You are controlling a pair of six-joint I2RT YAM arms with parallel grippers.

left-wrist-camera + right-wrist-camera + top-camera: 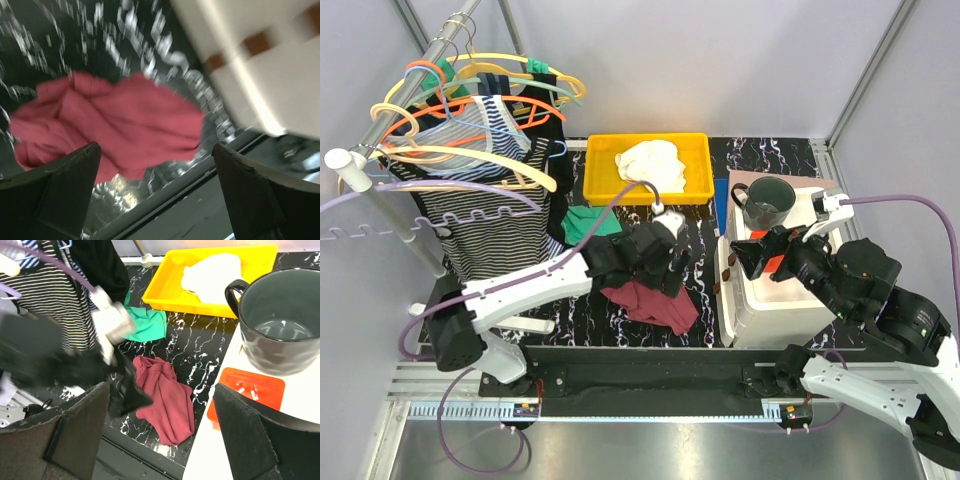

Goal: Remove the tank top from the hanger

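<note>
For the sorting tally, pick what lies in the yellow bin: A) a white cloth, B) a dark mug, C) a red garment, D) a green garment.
A: only the white cloth lies inside the yellow bin.

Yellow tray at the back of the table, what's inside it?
A crumpled white cloth lies in the yellow tray, whose left end is bare. The tray floor beneath the cloth is covered, so anything under it cannot be seen.
</note>
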